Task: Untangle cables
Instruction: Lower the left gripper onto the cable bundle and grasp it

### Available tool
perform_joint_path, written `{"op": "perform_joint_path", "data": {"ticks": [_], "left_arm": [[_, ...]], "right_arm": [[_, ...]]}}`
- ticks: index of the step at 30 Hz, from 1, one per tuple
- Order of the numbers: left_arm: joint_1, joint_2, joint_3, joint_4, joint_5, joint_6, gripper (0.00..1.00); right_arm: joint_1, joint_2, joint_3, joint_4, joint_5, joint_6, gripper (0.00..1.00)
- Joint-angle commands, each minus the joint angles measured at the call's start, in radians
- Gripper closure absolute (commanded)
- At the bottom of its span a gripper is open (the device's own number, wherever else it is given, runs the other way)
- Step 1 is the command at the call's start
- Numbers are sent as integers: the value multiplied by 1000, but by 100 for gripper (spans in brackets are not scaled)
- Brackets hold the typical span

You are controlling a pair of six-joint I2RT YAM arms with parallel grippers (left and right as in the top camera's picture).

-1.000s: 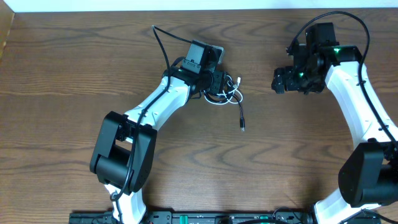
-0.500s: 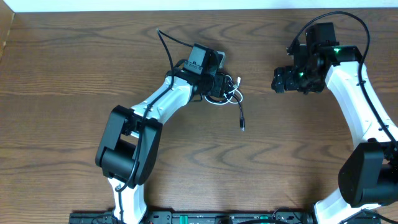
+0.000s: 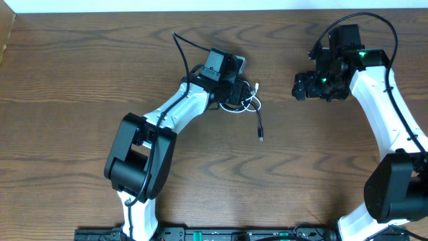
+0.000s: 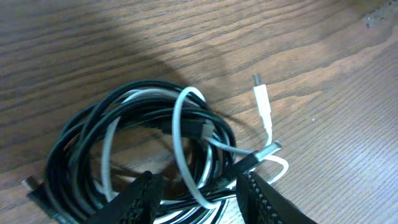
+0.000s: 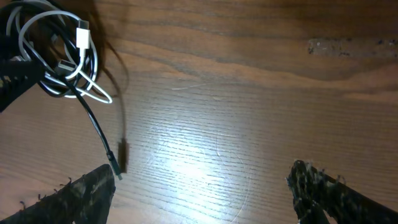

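The black and white cables (image 3: pixel 245 100) lie coiled together in one tangle (image 4: pixel 149 140) on the wooden table. One black end trails out to a plug (image 3: pixel 261 137). A white plug (image 4: pixel 261 102) sticks out of the coil's right side. My left gripper (image 3: pixel 234 94) is down over the tangle, and in the left wrist view it (image 4: pixel 199 202) stands open, with black and white strands running between its fingers (image 4: pixel 142 199) and gaps on both sides. My right gripper (image 3: pixel 299 87) hangs open to the right of the tangle (image 5: pixel 56 53), with only bare table between its jaws (image 5: pixel 202 193).
A thick black arm cable (image 3: pixel 182 50) loops up behind the left wrist. Bare wood grain lies between the tangle and the right arm (image 3: pixel 381 94). The table's far edge (image 3: pixel 200 9) runs along the top.
The left arm's elbow has swung right and the wrist has edged slightly over the tangle. Its jaws have narrowed around the strands. The cables and right arm have not moved.
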Motion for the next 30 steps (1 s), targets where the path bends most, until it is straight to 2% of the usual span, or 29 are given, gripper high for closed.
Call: {"op": "perform_joint_path", "data": {"ticks": [1, 5, 13, 17, 20, 21, 22, 30], "left_arm": [[-5, 12, -5, 5, 16, 10, 58], [-5, 12, -5, 11, 15, 10, 63], [-5, 42, -5, 11, 12, 10, 64], [-5, 68, -5, 11, 13, 6, 68], [-5, 69, -5, 15, 13, 7, 79], [-4, 68, -5, 18, 13, 6, 90], [-3, 68, -4, 19, 12, 6, 92], [-3, 21, 5, 14, 12, 7, 92]], "right_arm": [[11, 2, -7, -7, -11, 9, 13], [11, 2, -7, -13, -11, 9, 12], [11, 2, -7, -27, -11, 9, 12], [11, 2, -7, -28, -11, 9, 12], [11, 2, -7, -27, -11, 9, 12], [11, 2, -7, -27, -11, 9, 12], [11, 2, -7, -27, -11, 9, 12], [11, 2, -7, -26, -11, 9, 11]]}}
